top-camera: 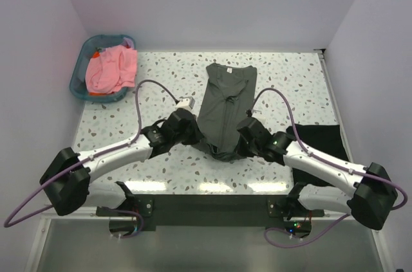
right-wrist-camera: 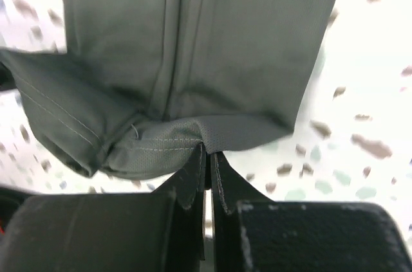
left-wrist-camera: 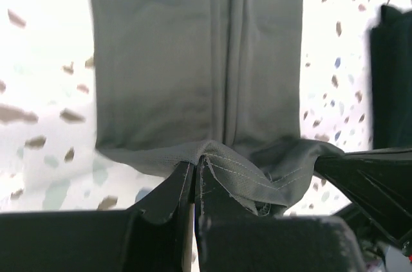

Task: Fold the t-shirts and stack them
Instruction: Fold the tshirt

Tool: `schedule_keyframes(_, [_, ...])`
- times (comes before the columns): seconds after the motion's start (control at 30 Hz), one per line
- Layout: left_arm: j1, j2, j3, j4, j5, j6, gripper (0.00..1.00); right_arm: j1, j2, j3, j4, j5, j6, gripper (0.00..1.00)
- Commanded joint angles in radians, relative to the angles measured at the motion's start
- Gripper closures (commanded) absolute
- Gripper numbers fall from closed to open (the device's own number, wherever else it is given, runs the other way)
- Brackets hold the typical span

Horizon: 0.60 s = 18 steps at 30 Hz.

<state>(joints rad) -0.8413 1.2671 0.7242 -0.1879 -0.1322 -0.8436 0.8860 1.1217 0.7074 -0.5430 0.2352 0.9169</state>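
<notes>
Left gripper [left-wrist-camera: 195,170] is closed tight on the near hem of the dark olive-grey soft-cloth t-shirt [top-camera: 226,101], with only a ridge of stitched fabric between its black fingers. Right gripper [right-wrist-camera: 207,154] is clamped the same way on the hem's other end, so the two holds sit at the two near corners.

The shirt lies on the white speckled tabletop [top-camera: 161,72] as a long narrow strip. It runs from the grippers away toward the far wall, with a seam-like crease down its middle, so its sides look already folded inward. Taking both corners at once makes sense for the next fold. The hem can rise level and travel toward the collar without the strip twisting or springing open.

A flat black cloth garment [top-camera: 318,138] lies at the right edge of the table, well apart from the olive shirt. It is probably the start of the stack, though the top view is too dark to show whether it is neatly folded. A crumpled salmon-pink cloth shirt [top-camera: 112,69] sits in the teal plastic basket [top-camera: 78,72] at the far left corner, apparently not yet folded.
</notes>
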Motion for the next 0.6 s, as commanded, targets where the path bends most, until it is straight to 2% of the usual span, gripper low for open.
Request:
schedule_keyframes(0.0, [0.036,0.093,0.112,0.054,-0.024,0.046,1.00,-0.112,0.052,0.084,0.075,0.088,-0.090,1.00])
schedule_keyframes(0.2, [0.113,0.271,0.253,0.110,-0.067,0.026,1.00,-0.301,0.147,0.147,0.219,0.082,-0.156,1.00])
schedule_keyframes(0.47, [0.182,0.472,0.426,0.159,-0.054,0.037,1.00,-0.461,0.348,0.257,0.343,0.003,-0.207,1.00])
schedule_keyframes(0.57, [0.194,0.529,0.486,0.162,-0.037,0.044,1.00,-0.486,0.407,0.287,0.367,-0.042,-0.201,1.00])
